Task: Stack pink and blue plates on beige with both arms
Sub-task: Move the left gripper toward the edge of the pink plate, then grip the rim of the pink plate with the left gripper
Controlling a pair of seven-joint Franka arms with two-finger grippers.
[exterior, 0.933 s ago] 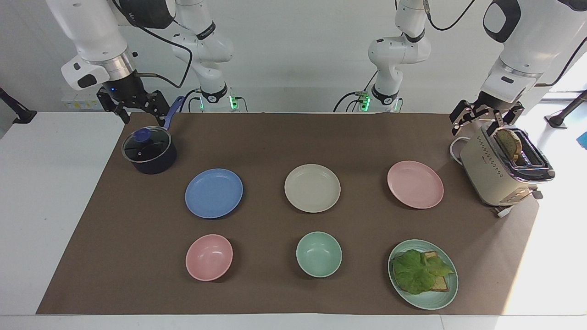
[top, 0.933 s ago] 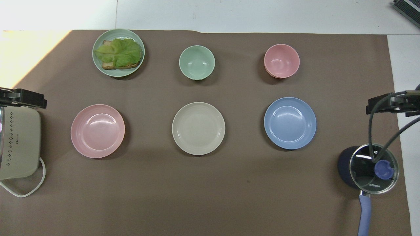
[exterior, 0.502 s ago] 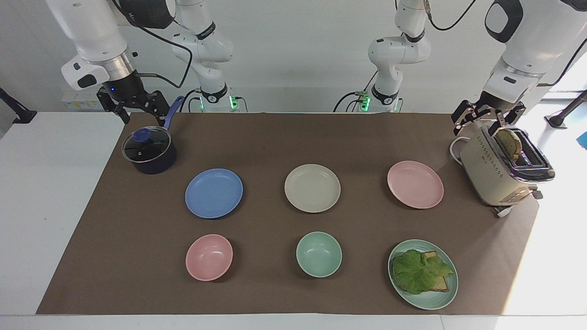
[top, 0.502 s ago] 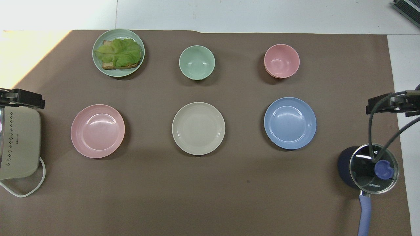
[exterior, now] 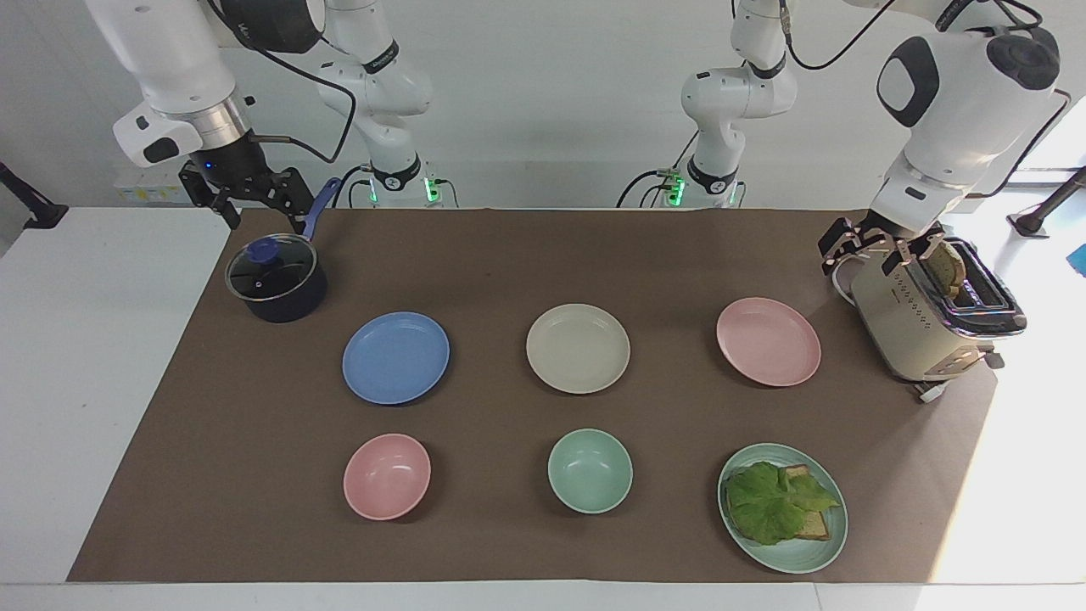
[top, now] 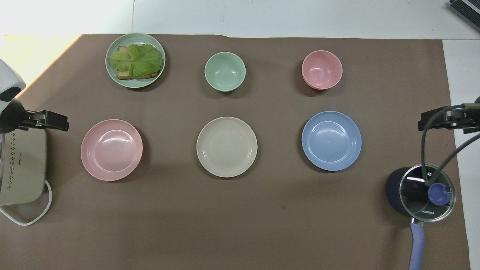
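Observation:
Three same-sized plates lie in a row across the brown mat: the blue plate toward the right arm's end, the beige plate in the middle, and the pink plate toward the left arm's end. Each lies flat and bare, apart from the others. My left gripper hangs open and empty over the toaster's edge beside the pink plate. High up just beyond the pot my right gripper waits, open and empty.
A dark pot with a glass lid stands at the right arm's end, a cream toaster holding toast at the left arm's end. Farther from the robots sit a pink bowl, a green bowl and a green plate with a lettuce sandwich.
My left gripper has moved off the toaster's top toward the pink plate and dropped a little. The right arm and all the plates have stayed put.

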